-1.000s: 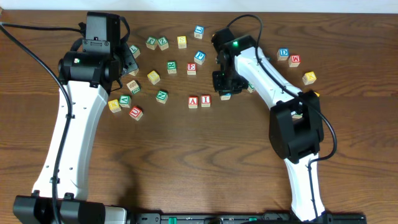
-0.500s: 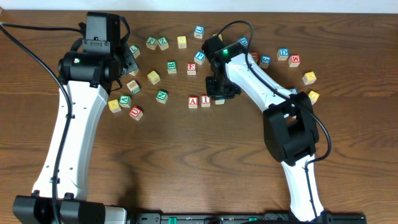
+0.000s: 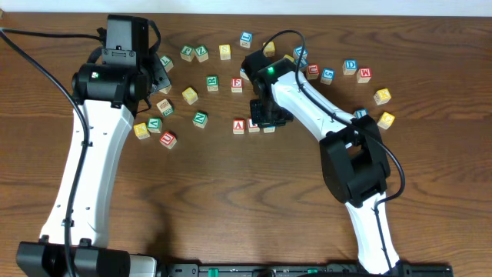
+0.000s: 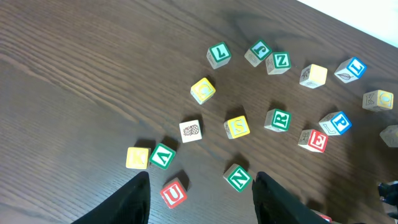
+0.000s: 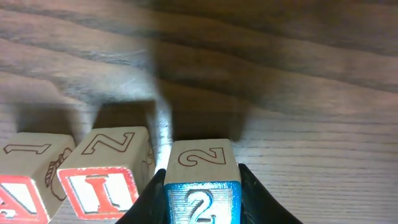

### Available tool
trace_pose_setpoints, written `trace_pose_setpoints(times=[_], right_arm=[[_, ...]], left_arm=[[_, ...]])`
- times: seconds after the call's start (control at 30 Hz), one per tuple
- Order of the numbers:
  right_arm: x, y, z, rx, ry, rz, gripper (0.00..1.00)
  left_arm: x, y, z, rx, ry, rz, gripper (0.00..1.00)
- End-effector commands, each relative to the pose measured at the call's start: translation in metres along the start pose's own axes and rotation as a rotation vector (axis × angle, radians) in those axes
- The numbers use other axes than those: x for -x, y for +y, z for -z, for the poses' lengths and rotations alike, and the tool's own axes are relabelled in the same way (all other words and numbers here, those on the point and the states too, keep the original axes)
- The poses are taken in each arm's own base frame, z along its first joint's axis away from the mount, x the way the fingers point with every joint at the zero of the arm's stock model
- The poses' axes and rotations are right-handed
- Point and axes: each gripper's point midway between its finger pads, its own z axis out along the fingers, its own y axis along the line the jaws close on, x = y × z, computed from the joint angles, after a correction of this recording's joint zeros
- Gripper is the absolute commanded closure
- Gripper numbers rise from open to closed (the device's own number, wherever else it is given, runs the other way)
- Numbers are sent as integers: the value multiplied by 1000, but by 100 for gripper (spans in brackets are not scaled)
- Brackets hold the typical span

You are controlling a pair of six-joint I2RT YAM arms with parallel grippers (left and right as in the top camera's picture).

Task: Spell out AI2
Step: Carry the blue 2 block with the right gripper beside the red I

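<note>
My right gripper [image 3: 269,123] [image 5: 202,199] is shut on a wooden block with a blue 2 [image 5: 202,186], held right beside the red I block [image 5: 109,177]. The red A block [image 5: 25,180] lies left of the I. In the overhead view the A block [image 3: 239,126] and the I block [image 3: 254,125] sit in a row mid-table, with the gripper over their right end. My left gripper [image 4: 200,202] is open and empty above the loose blocks on the left, between a red U block [image 4: 173,193] and a green N block [image 4: 237,178].
Loose letter blocks lie scattered across the far half of the table [image 3: 231,192], among them a green R [image 3: 212,81], a red E [image 3: 237,85] and a yellow block [image 3: 190,95]. More blocks [image 3: 357,69] lie at the far right. The table's near half is bare wood.
My right arm has swung left with the 2 block, from a gap right of the I block to right beside it. The left arm has not moved.
</note>
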Motion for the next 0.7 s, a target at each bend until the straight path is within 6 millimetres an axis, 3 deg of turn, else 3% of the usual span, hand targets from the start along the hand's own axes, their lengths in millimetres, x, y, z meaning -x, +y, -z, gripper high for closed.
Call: trace_pose_setpoints(times=[0.0, 0.67], right_arm=[[2, -3, 6, -24, -27, -11, 77], [12, 3, 7, 7, -62, -16, 60]], left_arm=[[-3, 4, -6, 17, 14, -16, 48], [-5, 5, -6, 20, 20, -17, 48]])
